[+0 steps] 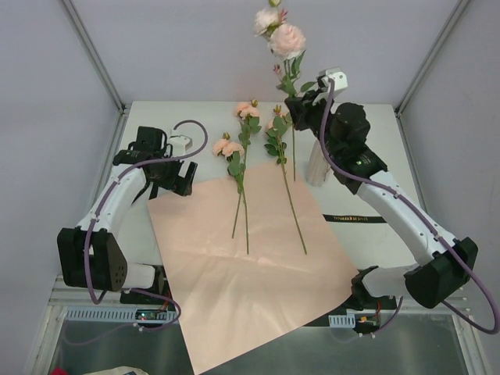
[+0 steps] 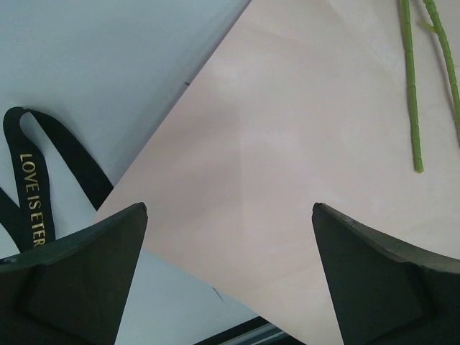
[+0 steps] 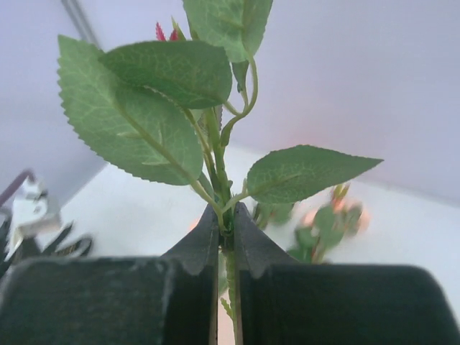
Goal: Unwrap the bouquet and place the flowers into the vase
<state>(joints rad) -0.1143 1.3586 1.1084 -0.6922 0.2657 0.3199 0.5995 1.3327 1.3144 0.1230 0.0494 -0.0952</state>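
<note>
The pale pink paper point(image 1: 250, 266) lies spread flat on the table. Three flowers point(image 1: 244, 156) rest across its far edge, blooms away from me, stems on the sheet point(image 2: 411, 93). My right gripper point(image 1: 303, 101) is shut on the stem of another flower point(image 3: 219, 165) just under its leaves and holds it upright, with the peach-pink blooms point(image 1: 283, 35) high above the table. The off-white vase point(image 1: 316, 166) stands just below, partly hidden by the right arm. My left gripper point(image 2: 230, 208) hovers open over the paper's left corner point(image 2: 144, 194), with nothing between its fingers.
A black gold-lettered ribbon point(image 2: 29, 194) lies on the white table beside the paper's left corner. Another black strip with gold letters point(image 1: 355, 219) lies at the paper's right edge under the right arm. White walls enclose the table on three sides.
</note>
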